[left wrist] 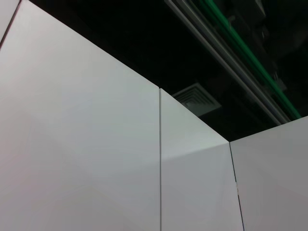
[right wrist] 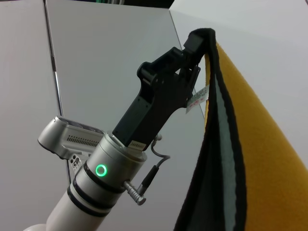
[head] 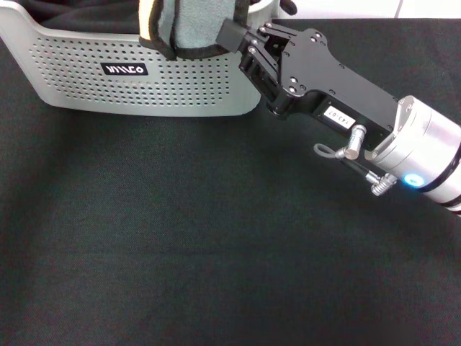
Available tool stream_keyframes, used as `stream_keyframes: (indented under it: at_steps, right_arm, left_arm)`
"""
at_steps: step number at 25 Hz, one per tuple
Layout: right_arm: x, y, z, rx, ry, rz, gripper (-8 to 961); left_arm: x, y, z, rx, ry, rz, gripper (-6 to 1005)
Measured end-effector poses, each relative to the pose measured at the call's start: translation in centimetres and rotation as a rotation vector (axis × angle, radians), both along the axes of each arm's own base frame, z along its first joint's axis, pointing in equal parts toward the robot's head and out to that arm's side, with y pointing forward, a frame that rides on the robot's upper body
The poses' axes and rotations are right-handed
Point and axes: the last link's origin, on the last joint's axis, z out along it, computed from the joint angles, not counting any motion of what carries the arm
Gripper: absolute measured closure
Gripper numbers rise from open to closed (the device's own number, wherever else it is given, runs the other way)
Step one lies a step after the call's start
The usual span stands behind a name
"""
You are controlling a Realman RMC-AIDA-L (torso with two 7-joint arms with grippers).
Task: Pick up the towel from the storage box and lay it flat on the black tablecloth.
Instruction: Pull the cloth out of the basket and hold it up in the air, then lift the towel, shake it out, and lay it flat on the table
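Observation:
The towel, grey-green with black edging and a yellow reverse, hangs bunched over the top rim of the light grey storage box at the far left. My right gripper reaches in from the right and is closing on the towel's edge. The right wrist view shows a black gripper pinching the towel's black-edged corner, with the cloth hanging down, yellow side outward, and a white tag near the fingers. The black tablecloth covers the table in front of the box. My left gripper is the one in the right wrist view.
Dark fabric lies inside the box behind the towel. The box carries a black label on its front wall. The left wrist view shows only white wall panels and a dark ceiling.

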Motion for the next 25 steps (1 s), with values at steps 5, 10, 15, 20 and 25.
stream_keyframes:
  at_steps: [5,10,15,20,25]
  right_arm:
    - [0.1,0.0,0.0,0.011,-0.001,0.0,850]
    - [0.1,0.4,0.8,0.034,-0.01,0.012,954]
    - [0.3,0.6,3.3,0.051,-0.079,0.04,954]
    - [0.3,0.4,6.3,0.091,-0.193,0.064,953]
    - [0.4,-0.3,8.8,0.128,-0.282,0.063,953]
  left_arm:
    - [-0.1,0.1,-0.1,-0.003,-0.003,0.005,971]
    - [-0.6,0.0,-0.1,-0.014,-0.005,0.013,971]
    - [-3.2,-1.2,-0.5,-0.065,-0.005,0.046,971]
    - [-7.0,-3.4,-0.7,-0.115,-0.004,0.081,971]
    - [-10.4,-6.5,-0.5,-0.181,0.013,0.054,970]
